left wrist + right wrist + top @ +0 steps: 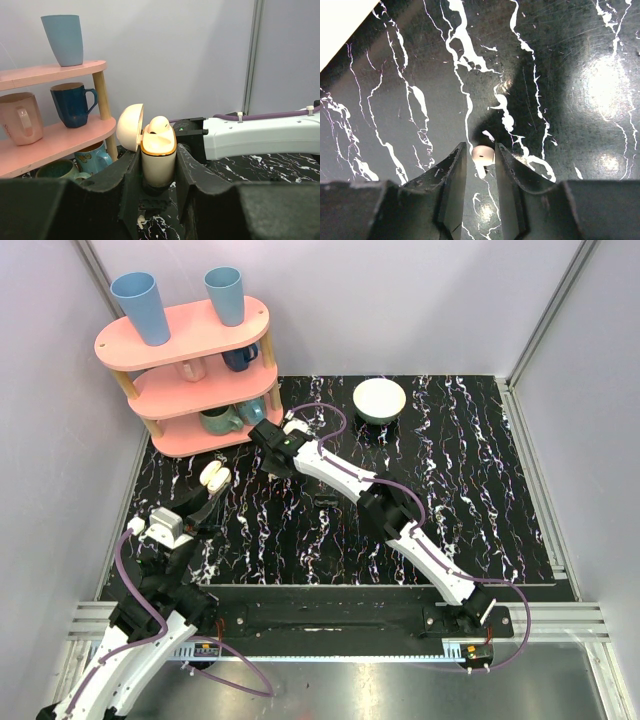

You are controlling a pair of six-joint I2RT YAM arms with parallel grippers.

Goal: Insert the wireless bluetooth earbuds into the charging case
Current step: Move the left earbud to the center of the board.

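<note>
Glossy black white-veined tabletop (pixel 570 75), smooth cream plastic charging case (pixel 158 162), matt pink shelf (pixel 50 72), glossy navy mug (pixel 74 105)

This was a robotics lab test cell, not a lived-in room. A black marbled tabletop (pixel 480 500) was boxed in by plain pale wall panels (pixel 400 300) on aluminium posts (pixel 545 310). Along its near edge an aluminium rail (pixel 560 620) carried the left arm (pixel 120 660) and right arm (pixel 440 565). At its far left corner stood a pink three-tier shelf (pixel 180 345) of cups and mugs, and at its far edge a white bowl (pixel 380 400).
</note>
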